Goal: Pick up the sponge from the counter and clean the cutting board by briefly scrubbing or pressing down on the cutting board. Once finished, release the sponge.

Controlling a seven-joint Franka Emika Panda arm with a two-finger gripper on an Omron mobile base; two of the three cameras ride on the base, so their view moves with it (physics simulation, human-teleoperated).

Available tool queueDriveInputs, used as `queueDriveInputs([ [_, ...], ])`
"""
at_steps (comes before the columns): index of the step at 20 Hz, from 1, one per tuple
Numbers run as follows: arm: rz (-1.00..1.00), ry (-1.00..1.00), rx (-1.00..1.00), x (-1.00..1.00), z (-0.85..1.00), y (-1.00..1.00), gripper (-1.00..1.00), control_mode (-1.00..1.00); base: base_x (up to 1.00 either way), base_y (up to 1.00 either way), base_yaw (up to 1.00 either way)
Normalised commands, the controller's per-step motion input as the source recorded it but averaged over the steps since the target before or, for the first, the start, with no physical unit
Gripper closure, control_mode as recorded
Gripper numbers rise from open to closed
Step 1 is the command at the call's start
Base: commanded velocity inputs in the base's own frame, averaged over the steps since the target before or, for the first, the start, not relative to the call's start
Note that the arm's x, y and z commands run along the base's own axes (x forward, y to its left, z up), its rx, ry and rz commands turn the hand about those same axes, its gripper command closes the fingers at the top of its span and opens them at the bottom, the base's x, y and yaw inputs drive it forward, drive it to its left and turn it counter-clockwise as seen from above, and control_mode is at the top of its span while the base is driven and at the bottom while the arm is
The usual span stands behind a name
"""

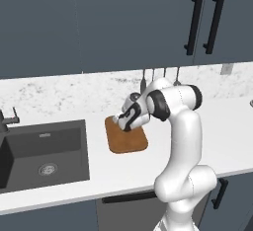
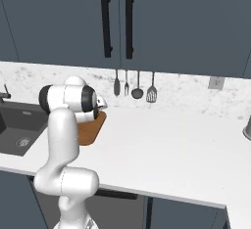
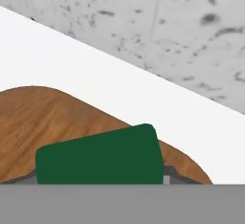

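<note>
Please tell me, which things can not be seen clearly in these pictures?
- Sponge: hand view, lower part cut off at the bottom; its yellow layer is hidden.
- Gripper: left base view, fingertips too small and dark to separate over the cutting board.
- Cutting board: right base view, mostly behind the arm.
- Hanging utensils: left base view, partly behind the arm.

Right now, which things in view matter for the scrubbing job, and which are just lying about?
Job: dark green sponge held in the shut gripper; brown wooden cutting board; plain white counter.

Lying about: dark grey sink basin; hanging utensils; dark cabinet handles.
</note>
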Motion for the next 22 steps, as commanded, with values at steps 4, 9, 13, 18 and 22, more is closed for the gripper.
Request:
queueDriveInputs([
  [4, -0.04, 0.0, 0.07, -0.02, 0.0, -0.59, 1.0, -1.0, 0.0, 0.0, 0.0],
  [9, -0.04, 0.0, 0.08, 0.0, 0.01, -0.55, 1.0, -1.0, 0.0, 0.0, 0.0],
  [13, -0.03, 0.0, 0.1, 0.0, 0.1, -0.65, 1.0, -1.0, 0.0, 0.0, 0.0],
  [18, -0.03, 0.0, 0.07, 0.0, 0.01, -0.61, 1.0, -1.0, 0.0, 0.0, 0.0],
  [22, -0.02, 0.0, 0.1, 0.0, 0.02, -0.71, 1.0, -1.0, 0.0, 0.0, 0.0],
])
